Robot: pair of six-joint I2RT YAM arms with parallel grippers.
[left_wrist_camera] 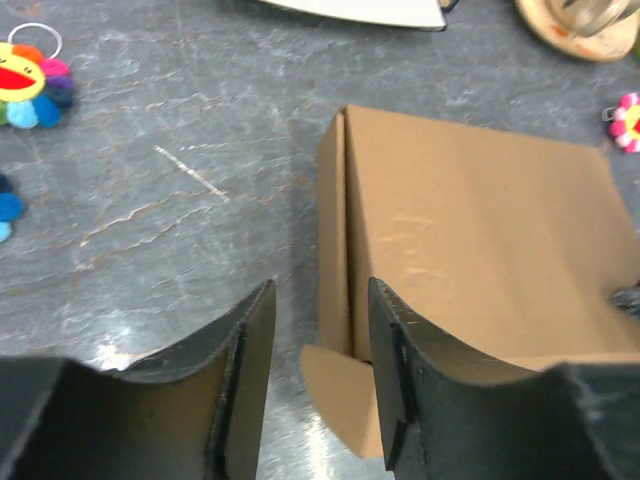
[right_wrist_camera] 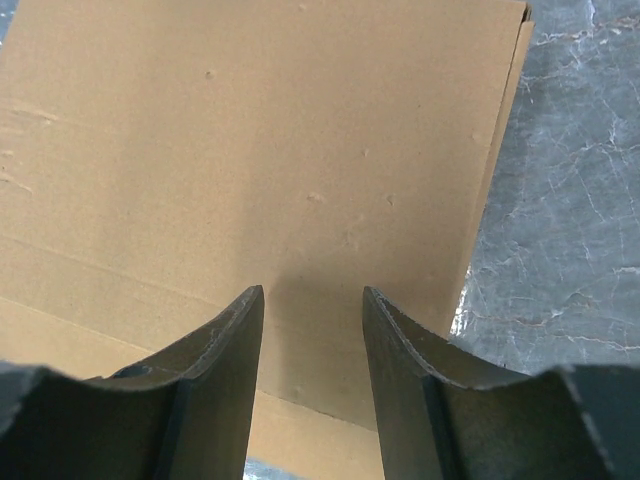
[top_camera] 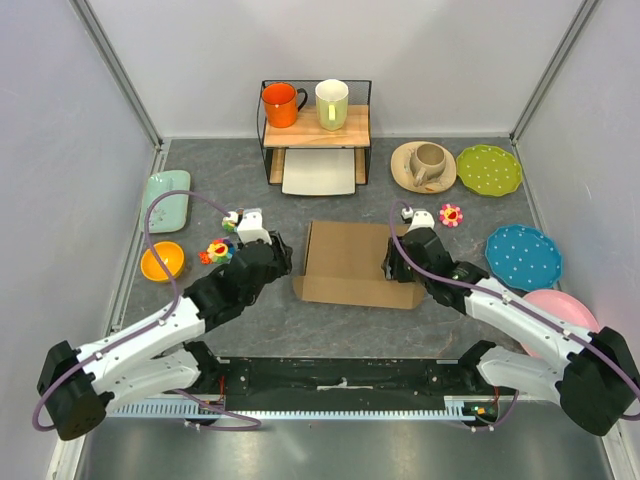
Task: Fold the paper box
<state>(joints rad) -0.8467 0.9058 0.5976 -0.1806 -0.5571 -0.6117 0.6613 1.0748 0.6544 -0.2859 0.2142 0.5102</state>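
Observation:
The paper box (top_camera: 347,255) is brown corrugated cardboard lying in the middle of the table, with a low wall raised on its left side and a flap lying flat along the front. My left gripper (top_camera: 284,258) is at the box's left edge, open. In the left wrist view the upright side wall (left_wrist_camera: 334,240) and a rounded tab (left_wrist_camera: 340,395) show through the gap between its fingers (left_wrist_camera: 252,340), neither touching them. My right gripper (top_camera: 392,265) hangs open over the box's right part. In the right wrist view only the flat panel (right_wrist_camera: 250,130) lies beneath it.
A wire rack at the back holds an orange mug (top_camera: 281,104) and a cream mug (top_camera: 332,103), with a white tray (top_camera: 320,172) under it. Right: tan plate with cup (top_camera: 423,166), green plate (top_camera: 489,169), blue plate (top_camera: 523,256), pink plate (top_camera: 560,310). Left: teal tray (top_camera: 166,200), orange bowl (top_camera: 162,261), flower toy (top_camera: 218,250).

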